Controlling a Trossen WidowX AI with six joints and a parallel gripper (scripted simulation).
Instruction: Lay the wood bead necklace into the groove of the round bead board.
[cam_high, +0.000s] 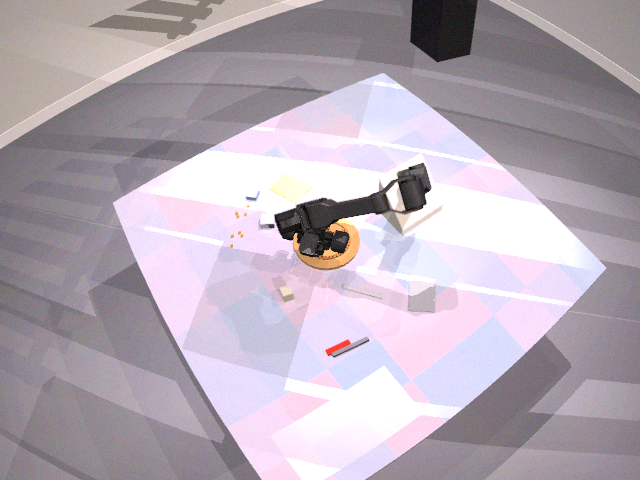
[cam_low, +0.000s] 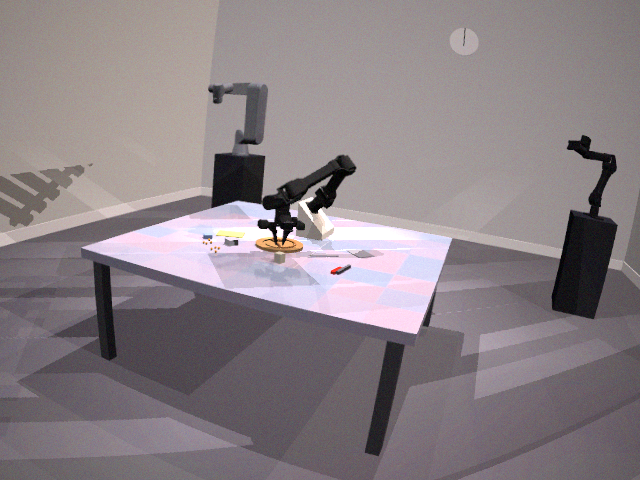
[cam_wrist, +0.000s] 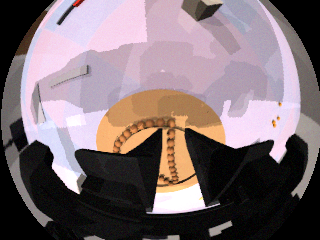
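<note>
The round wooden bead board (cam_high: 353, 249) (cam_low: 297, 247) (cam_wrist: 150, 100) lies flat on the table under my gripper (cam_low: 280, 245) (cam_wrist: 174, 132). The gripper points down, its fingers partly open with a narrow gap between the tips. In the wrist view the brown bead necklace (cam_wrist: 149, 123) lies on the board. One part curves along the groove at the upper left. From the top of that curve, another part runs straight down across the board, between the fingers but not pinched, and bends left at the bottom. The groove on the right shows no beads. The left finger hides part of the necklace.
A beige block (cam_high: 286, 293) (cam_low: 279, 257) (cam_wrist: 201, 9) stands near the board. Small orange beads (cam_high: 239, 233), a blue block (cam_high: 252, 195), a whitish block (cam_high: 266, 222) and a yellow sheet (cam_high: 290, 188) lie left and behind. A red bar (cam_high: 338, 347) and grey plate (cam_high: 421, 299) lie forward and right.
</note>
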